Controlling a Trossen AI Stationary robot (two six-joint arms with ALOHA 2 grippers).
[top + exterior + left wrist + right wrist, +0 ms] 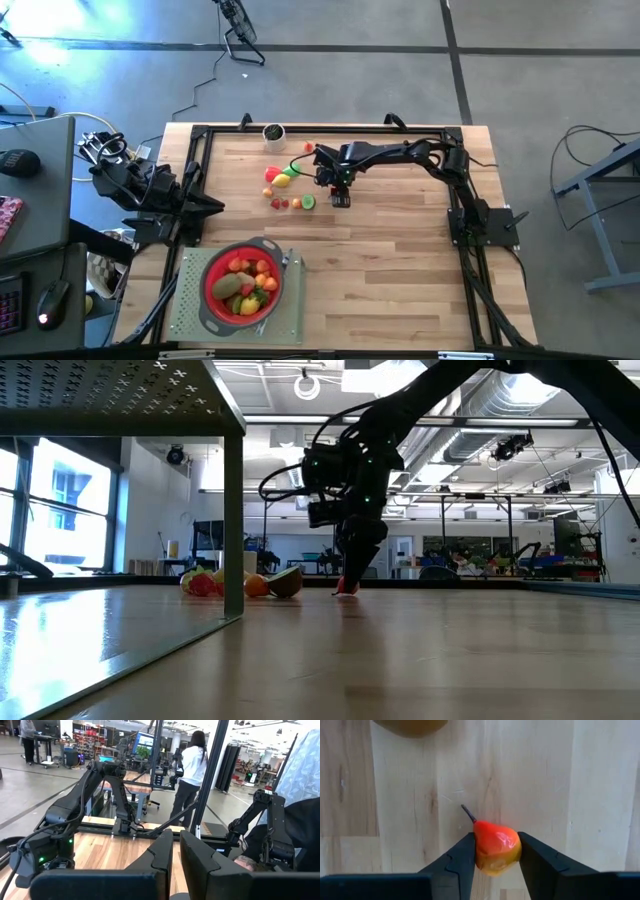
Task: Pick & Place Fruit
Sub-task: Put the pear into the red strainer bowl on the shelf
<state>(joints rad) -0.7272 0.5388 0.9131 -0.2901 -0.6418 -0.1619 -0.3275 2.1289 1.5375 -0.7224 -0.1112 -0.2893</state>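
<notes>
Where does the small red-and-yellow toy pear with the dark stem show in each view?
High view: hidden under the right tool, right of the fruit cluster.
Low view: small red shape on the wood at the tool's tip.
Left wrist view: not in it.
Right wrist view: between the two dark fingers.
Shared landmark: the right tool.

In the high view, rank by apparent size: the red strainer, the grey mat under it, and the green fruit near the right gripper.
1. Grey mat
2. Red strainer
3. Green fruit, far smaller than either, lying left of the right gripper.
</notes>
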